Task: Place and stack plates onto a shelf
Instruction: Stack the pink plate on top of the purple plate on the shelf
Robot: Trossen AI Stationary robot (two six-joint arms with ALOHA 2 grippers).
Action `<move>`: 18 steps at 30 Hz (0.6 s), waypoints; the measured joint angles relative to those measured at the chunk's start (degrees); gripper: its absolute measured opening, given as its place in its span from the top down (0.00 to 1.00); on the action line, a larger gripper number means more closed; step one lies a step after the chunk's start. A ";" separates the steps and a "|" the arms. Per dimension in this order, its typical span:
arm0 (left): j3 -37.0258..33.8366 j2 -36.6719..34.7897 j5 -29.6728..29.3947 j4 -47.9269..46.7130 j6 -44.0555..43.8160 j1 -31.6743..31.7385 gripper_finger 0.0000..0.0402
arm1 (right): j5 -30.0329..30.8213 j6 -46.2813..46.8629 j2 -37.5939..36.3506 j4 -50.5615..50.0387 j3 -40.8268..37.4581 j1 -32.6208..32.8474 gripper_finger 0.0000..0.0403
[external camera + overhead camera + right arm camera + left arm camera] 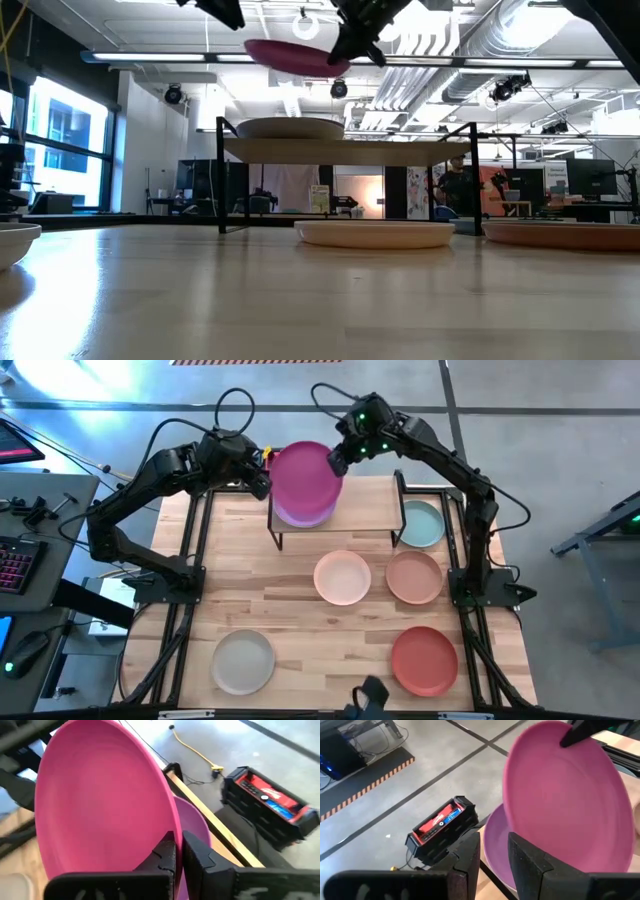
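My right gripper [337, 463] is shut on a pink plate [305, 475] and holds it over the far left part of the shelf [365, 510]. A purple plate [305, 512] lies flat on the shelf right under it. In the low view the pink plate [300, 55] hangs clear above the plate on the shelf [290, 128]. My left gripper [265, 482] stands just left of both plates, open, with nothing between its fingers [470, 855]. My right gripper pinches the pink plate's rim [171, 822] between its two fingers, one on the upper face and one underneath. The fingers slant down from the table's far right. The plate is lifted clear above the purple plate, slightly tilted.
A pale teal plate [420, 523] lies right of the shelf. Peach [342, 577] and tan [414, 577] plates lie mid-table; grey [243, 661] and terracotta [424, 660] plates lie near the front edge. A red-and-black box [442, 827] sits on the floor beyond the table.
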 joint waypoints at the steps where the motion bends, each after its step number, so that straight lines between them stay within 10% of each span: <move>1: 0.00 0.00 0.35 0.02 0.00 0.00 0.78 | -1.30 0.17 0.00 0.34 0.00 -0.67 1.00; 18: 0.00 0.22 2.71 0.07 -0.52 -0.02 0.78 | -8.97 5.02 6.30 -1.97 0.00 -5.07 1.00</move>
